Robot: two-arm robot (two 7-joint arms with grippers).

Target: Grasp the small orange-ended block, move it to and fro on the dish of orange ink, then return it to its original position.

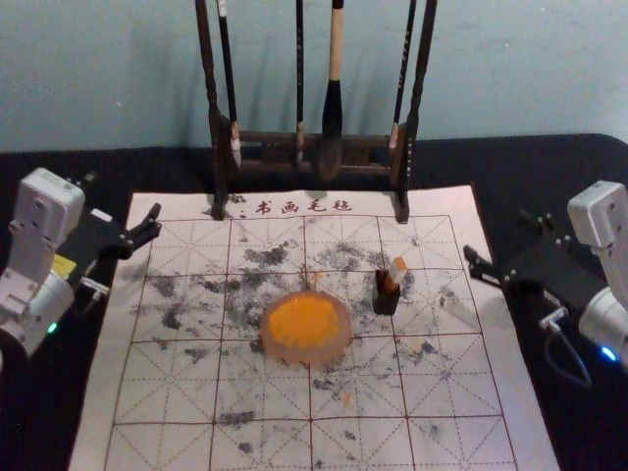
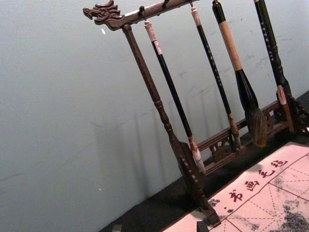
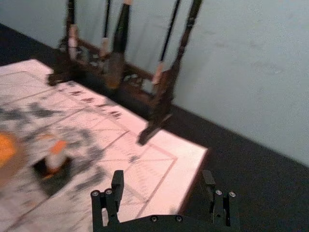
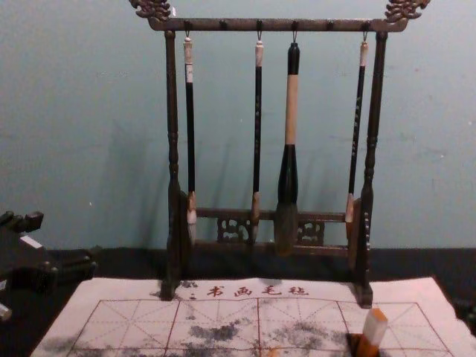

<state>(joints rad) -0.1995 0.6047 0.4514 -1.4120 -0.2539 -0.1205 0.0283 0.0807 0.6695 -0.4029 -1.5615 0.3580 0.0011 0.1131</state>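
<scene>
A black-covered worktop (image 1: 39,422) carries a calligraphy felt mat (image 1: 471,397) printed with a grid and smudged with ink. At its far side stands a dark wooden brush rack (image 4: 275,25) with four hanging brushes (image 4: 288,178). The left gripper (image 2: 159,227) is beside the mat's left edge and the right gripper (image 3: 162,176) beside its right edge; both have their fingers (image 3: 117,186) spread, with nothing between them. The dish of orange ink (image 1: 302,319) sits near the middle of the mat. Just to its right is a small dark holder (image 1: 385,296), with the orange-ended block (image 1: 396,272) standing in it, slightly tilted.

The block should be light and rigid, its smooth sides perhaps slippery where inked. The right gripper is better placed: take the pale sides above the holder, squeeze moderately and lift along the tilt, lest the holder come too. The dish may slide if pressed sideways.

The block's lower end is hidden inside the holder, so how wet it is cannot be told. The chest view cuts off the holder's base; the ink's depth is unclear.
</scene>
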